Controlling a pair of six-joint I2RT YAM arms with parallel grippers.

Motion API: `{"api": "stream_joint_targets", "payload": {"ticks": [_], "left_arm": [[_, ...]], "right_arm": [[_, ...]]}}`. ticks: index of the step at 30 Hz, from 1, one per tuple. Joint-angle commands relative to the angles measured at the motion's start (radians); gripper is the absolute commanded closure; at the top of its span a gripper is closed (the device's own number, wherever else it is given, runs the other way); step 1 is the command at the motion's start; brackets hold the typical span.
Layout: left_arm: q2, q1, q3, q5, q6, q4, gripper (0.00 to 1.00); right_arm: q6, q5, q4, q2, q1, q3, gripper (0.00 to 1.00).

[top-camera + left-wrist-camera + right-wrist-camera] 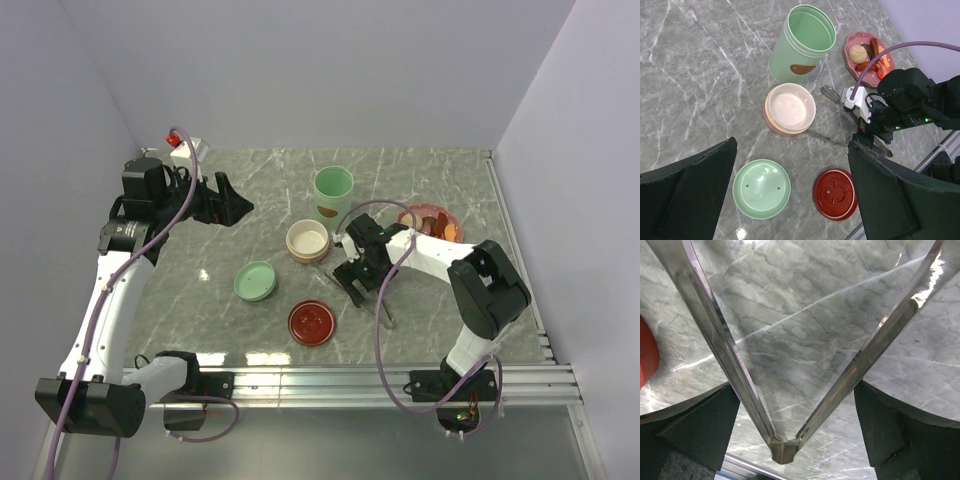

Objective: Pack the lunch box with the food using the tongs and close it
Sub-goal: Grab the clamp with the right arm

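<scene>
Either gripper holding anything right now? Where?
Left gripper: nothing. Right gripper straddles the tongs near their hinge; whether it grips them cannot be told.

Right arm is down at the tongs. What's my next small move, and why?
Probably close the right gripper on the tongs: its jaws stand open with both silver arms of the V lying between them, and whether it grips them yet cannot be told.

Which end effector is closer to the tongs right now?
Right. The right end effector is over the tongs, open around them; the left end effector hovers far off, toward the back-left.
</scene>
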Motion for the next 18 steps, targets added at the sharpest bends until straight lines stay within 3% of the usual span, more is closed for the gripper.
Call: {"api": "stream_joint_targets", "payload": {"ticks": [1, 18], "left_arm": [[-0.01, 0.005, 0.019, 0.024, -0.002, 0.031, 0.01], [-0.007, 0.005, 0.025, 0.033, -0.002, 0.04, 0.01]], "right_arm": [[0.023, -0.011, 0.061, 0.01, 0.006, -0.006, 0.01], [0.043, 0.061, 0.07, 0.088, 0.025, -0.006, 0.11]]}}
